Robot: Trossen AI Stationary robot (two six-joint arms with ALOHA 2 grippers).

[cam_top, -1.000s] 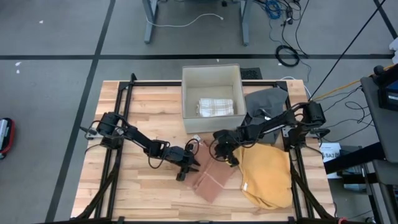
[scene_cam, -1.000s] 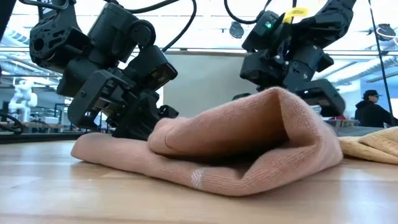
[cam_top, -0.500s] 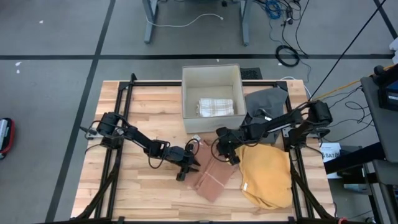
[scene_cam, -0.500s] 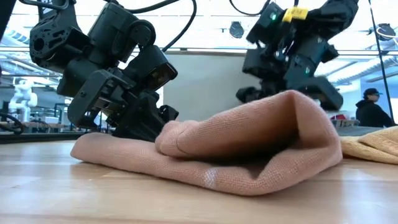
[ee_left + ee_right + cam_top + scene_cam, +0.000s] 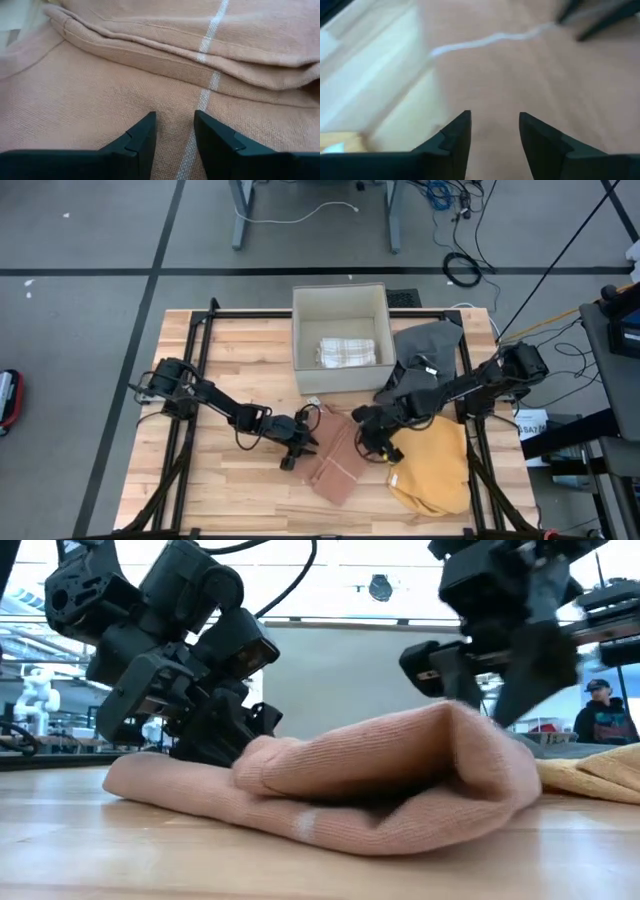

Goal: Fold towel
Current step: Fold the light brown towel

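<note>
The salmon towel [image 5: 336, 464] lies folded over on the wooden table, its upper layer bulging in a rounded fold [image 5: 440, 770]. A white stripe [image 5: 210, 75] crosses it. My left gripper [image 5: 298, 446] sits low at the towel's left edge with its fingers apart over the lower layer [image 5: 100, 100], next to the folded-over hem. My right gripper [image 5: 372, 440] hangs open above the towel's right edge, clear of it, with nothing between its fingers [image 5: 492, 125]. My left gripper comes at the towel slanting down from the table's left. Its fingertips [image 5: 147, 125] stand on either side of a flat patch of the lower layer near the white stripe. I cannot tell whether they touch the cloth.
A yellow cloth [image 5: 432, 468] lies just right of the towel, under my right arm. A grey cloth [image 5: 430, 340] lies at the far right. A white box [image 5: 340, 300] at the far middle holds a folded checked towel [image 5: 346, 352]. Bare wood lies to the near left.
My right gripper has opened and let go of the towel's folded-over layer. It has then risen and drawn away toward the table's right and near side. The upper layer has settled a little and stays folded over.
</note>
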